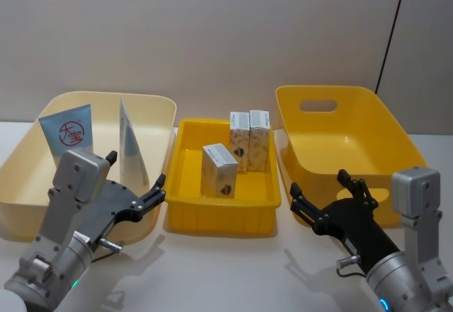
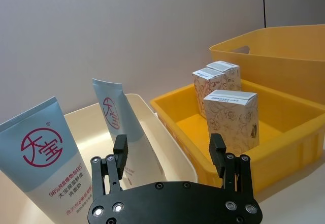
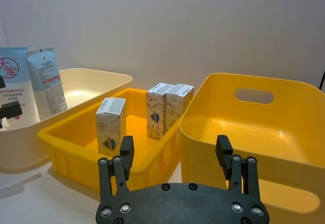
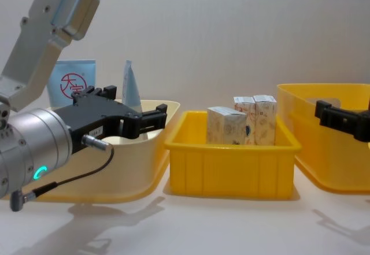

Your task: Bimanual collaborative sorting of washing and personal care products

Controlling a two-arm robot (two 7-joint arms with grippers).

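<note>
Patterned cartons: 3, upright in yellow crate, 12 o'clock.
Light-blue tubes: 2, leaning in cream tub, 10 o'clock.
Left gripper: spread, empty, 8 o'clock.
Right gripper: spread, empty, 4 o'clock.

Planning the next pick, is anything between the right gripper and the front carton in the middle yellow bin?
Only the bin's right wall lies between the open right gripper and the front carton; from above, nothing blocks it.

The cream cartons look like matt printed paperboard. The light-blue tubes have a smooth, slightly shiny plastic skin. The cream tub, the yellow tray and the yellow tub are smooth, softly glossy plastic.
</note>
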